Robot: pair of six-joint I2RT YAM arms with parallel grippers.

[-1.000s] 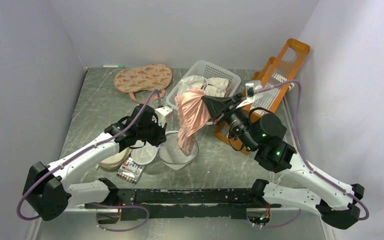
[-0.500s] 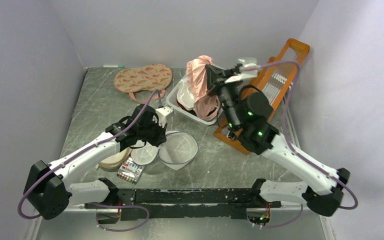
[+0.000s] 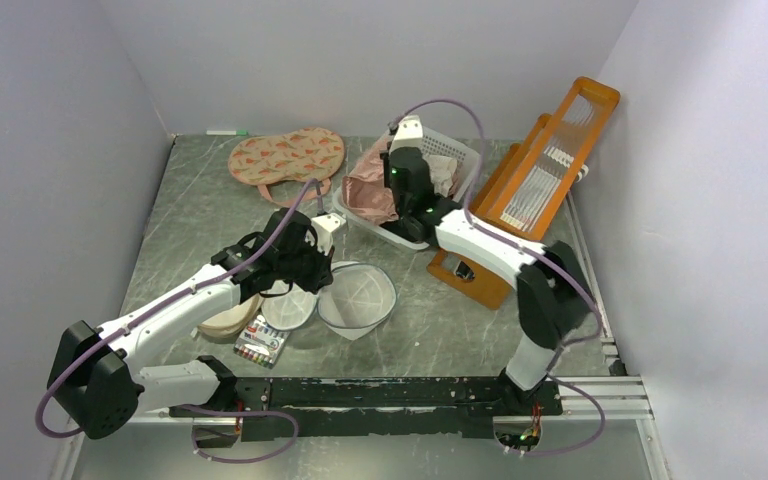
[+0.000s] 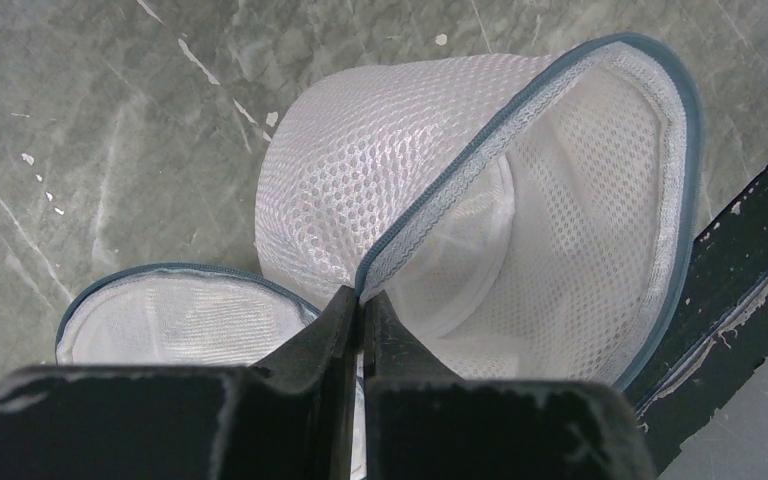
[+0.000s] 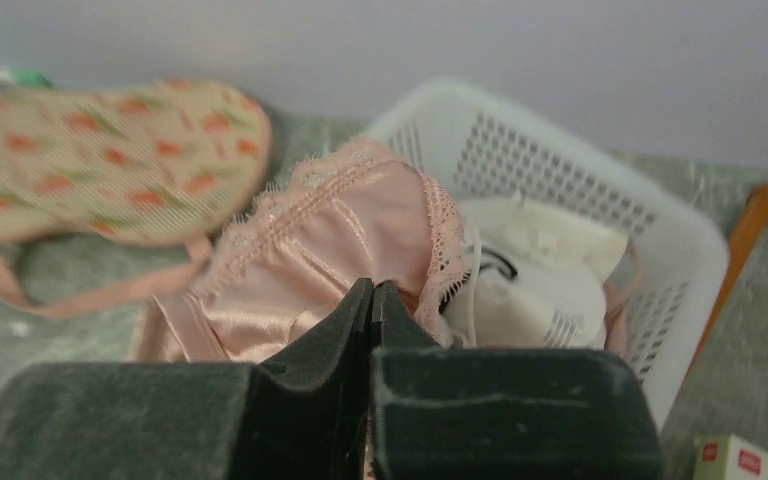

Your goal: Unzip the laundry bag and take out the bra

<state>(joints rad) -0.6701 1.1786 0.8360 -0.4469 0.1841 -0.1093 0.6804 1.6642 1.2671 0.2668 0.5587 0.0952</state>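
My left gripper (image 4: 362, 298) is pinching the dark zipper rim of the laundry bag (image 4: 480, 200), fingers pressed together with only the thin edge between them. My left wrist view is showing this closely: the bag is lying open on the table (image 4: 110, 150), its deep mesh half gaping toward the right of the frame and its flatter half resting at the lower left. The top view is not resolving that pinch. There my left gripper (image 3: 305, 270) is only a dark mass touching the bag (image 3: 357, 300) near the middle of the frame, just above a box of markers (image 3: 260, 342). My right gripper (image 5: 372, 295) is reaching into the white basket (image 5: 560, 150), and its fingers are closed flat against each other. The bra (image 5: 330, 260) is hanging into the basket from their tips, lace trim uppermost. I seem to be gripping a fold of it, though my own fingers are hiding the contact. From above, the bra (image 3: 372, 185) is hanging at the left end of the basket (image 3: 450, 150), upper centre of the frame and well apart from the bag. The watermelon-print pouch (image 3: 285, 155) is lying to its left and an orange rack (image 3: 550, 170) is leaning at the right.
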